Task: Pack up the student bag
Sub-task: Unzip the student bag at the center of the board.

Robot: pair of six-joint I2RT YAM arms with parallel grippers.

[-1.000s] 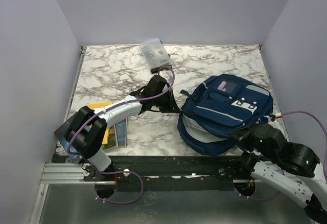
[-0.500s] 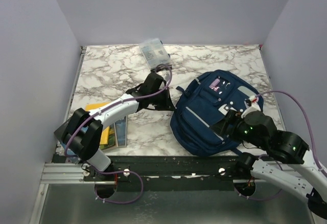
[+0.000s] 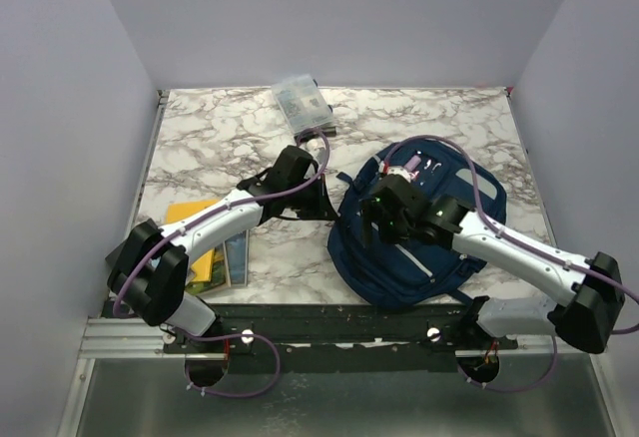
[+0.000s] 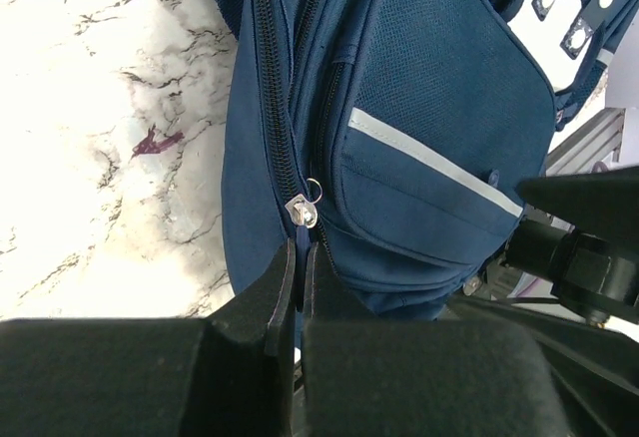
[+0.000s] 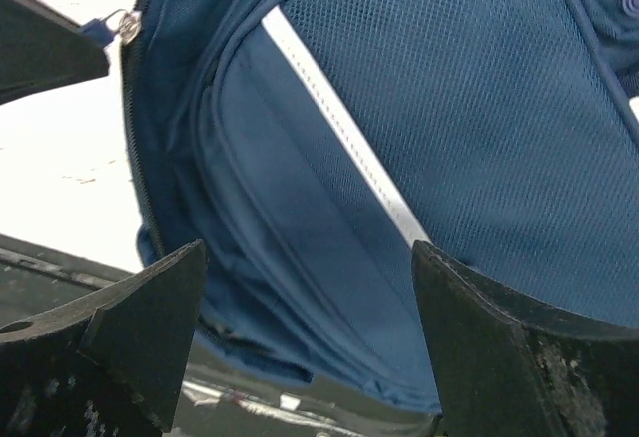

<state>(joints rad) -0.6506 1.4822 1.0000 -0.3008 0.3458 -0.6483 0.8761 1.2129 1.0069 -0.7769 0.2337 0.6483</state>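
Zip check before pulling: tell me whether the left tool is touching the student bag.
Touching. The left wrist view shows the left tool shut on the fabric at the zipper of the student bag, right beneath the metal slider.

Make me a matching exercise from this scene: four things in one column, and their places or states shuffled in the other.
Things:
1. left gripper
2. right gripper
3. clear pouch
4. yellow book

Places or states:
A. at the far edge of the table
B. open, over the front of the student bag
C. near the table's near-left corner, beside the left arm
D. shut on the bag's zipper pull

Pairs: 1-D, 2-B, 3-A, 4-C
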